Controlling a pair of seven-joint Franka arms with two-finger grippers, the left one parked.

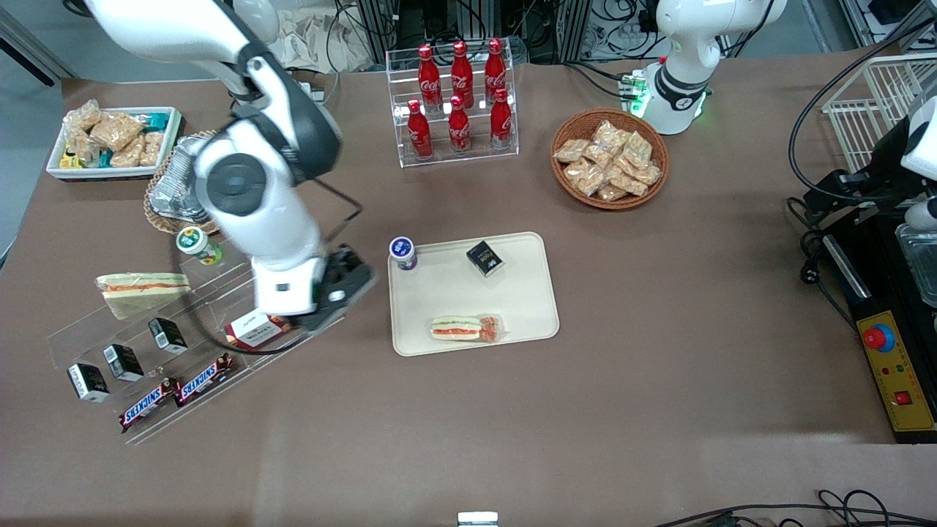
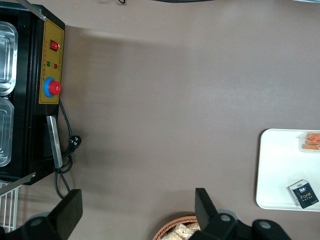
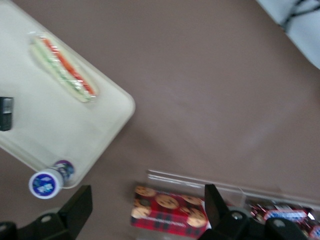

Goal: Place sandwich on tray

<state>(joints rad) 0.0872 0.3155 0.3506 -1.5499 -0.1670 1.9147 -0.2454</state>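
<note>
Moving over the shelf, claw [image 3: 145, 210] open

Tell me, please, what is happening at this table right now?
A sandwich already lies on the cream tray, near the edge closest to the front camera, with a small dark box also on the tray and a purple-lidded cup at its corner. The working arm's gripper hangs open and empty above a red cookie packet at the clear display shelf. A second, look-alike sandwich rests on that shelf.
</note>
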